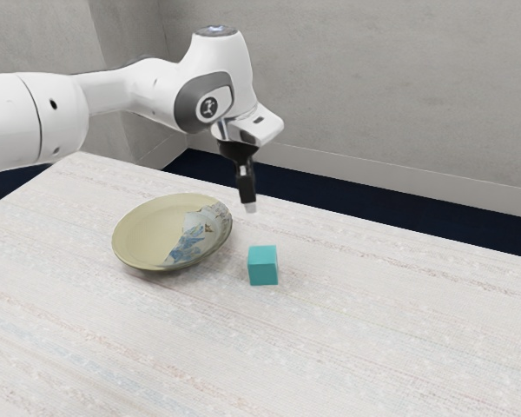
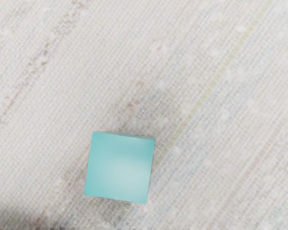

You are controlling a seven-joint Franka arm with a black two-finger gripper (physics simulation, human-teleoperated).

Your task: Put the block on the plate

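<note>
My gripper (image 1: 249,207) points down near the middle of the exterior view, a little above centre; I cannot tell how far apart my jaws stand, but they have hold of nothing. Lower, just below the centre of that view, the teal block (image 1: 263,268) sits flat on the pale table (image 1: 373,347), apart from me. The plate (image 1: 148,230) lies left of centre there, near the block, its patterned part facing the exterior view's right.

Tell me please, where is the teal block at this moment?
The teal block sits on the table, beside the plate, toward the exterior view's right, and lower in that view than the raised gripper.
</note>
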